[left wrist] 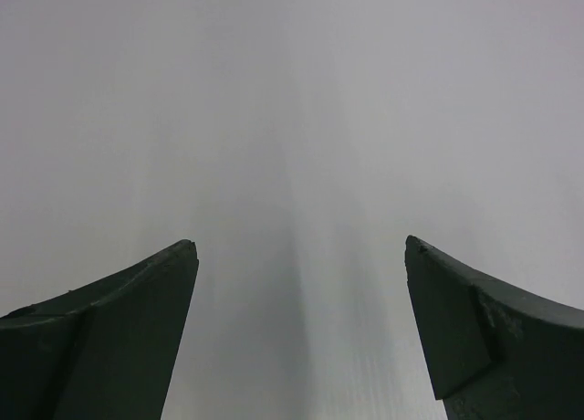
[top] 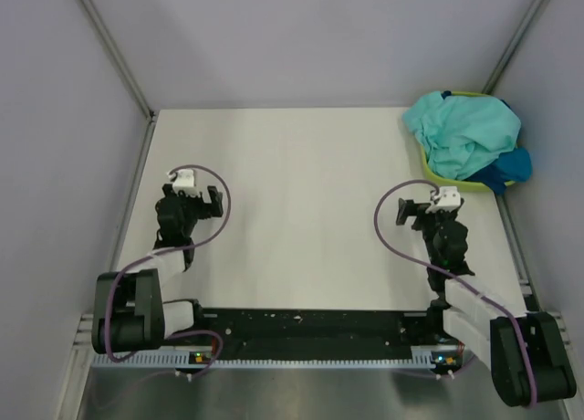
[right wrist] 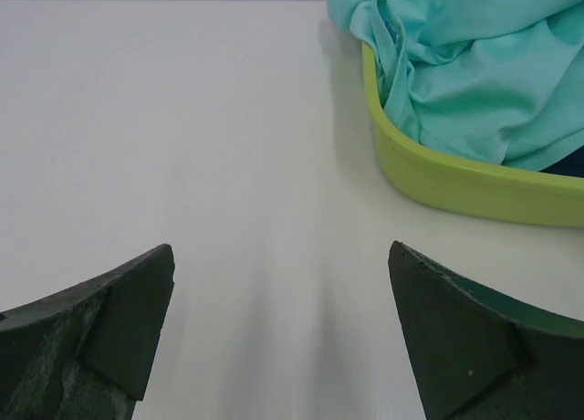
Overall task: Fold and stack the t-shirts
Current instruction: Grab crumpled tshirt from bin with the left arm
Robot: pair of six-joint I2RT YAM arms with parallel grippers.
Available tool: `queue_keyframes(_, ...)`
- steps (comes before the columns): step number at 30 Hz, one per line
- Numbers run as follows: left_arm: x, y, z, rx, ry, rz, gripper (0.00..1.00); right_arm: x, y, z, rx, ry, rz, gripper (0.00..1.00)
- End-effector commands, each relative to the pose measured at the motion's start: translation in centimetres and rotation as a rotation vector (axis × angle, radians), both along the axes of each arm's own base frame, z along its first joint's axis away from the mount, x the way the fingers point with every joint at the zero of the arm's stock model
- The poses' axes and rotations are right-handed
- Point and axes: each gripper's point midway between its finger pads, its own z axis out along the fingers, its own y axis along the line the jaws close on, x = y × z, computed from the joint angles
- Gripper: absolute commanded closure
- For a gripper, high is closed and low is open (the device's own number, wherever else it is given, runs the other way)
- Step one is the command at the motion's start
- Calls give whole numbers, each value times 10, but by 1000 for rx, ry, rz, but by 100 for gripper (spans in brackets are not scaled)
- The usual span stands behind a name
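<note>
Both arms sit low at the near side of the white counter (top: 301,164). The left hand (left wrist: 301,246) is released, fingers spread wide with only bare counter showing between them. The right hand (right wrist: 281,248) is the same deal: wide apart, empty, facing the lime-green tub (right wrist: 456,178) over in the far right corner. The t-shirts (top: 470,146) are all bunched up in that tub, with the mint tee (top: 461,128) heaped on top and spilling over the rim, and a blue tee (top: 513,167) poking out underneath on the right. Both hands are well apart from the pile.
</note>
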Motion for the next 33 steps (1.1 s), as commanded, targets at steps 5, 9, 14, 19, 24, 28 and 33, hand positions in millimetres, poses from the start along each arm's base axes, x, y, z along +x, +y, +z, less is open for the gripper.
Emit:
queue_keyframes(5, 24, -7, 33, 153, 77, -147, 4, 31, 21, 91, 77, -10, 67, 1)
queue_keyframes(9, 22, -31, 49, 187, 118, -344, 9, 58, -6, 135, 44, 107, -73, 1)
queue_keyframes(14, 22, -37, 58, 169, 241, -405, 7, 99, -68, 157, 58, 254, -244, 1)
queue_keyframes(19, 22, -49, 73, 105, 281, -473, 7, 151, -141, 152, 58, 312, -410, 1)
queue_keyframes(24, 29, -51, 71, 75, 321, -469, 7, 218, -184, 116, -16, 426, -427, 1)
queue_keyframes(28, 30, -41, 57, 117, 362, -430, 7, 251, -210, 63, -116, 591, -465, 33)
queue_keyframes(33, 29, -40, 53, 126, 389, -438, 7, 240, -220, 92, -149, 572, -532, 100)
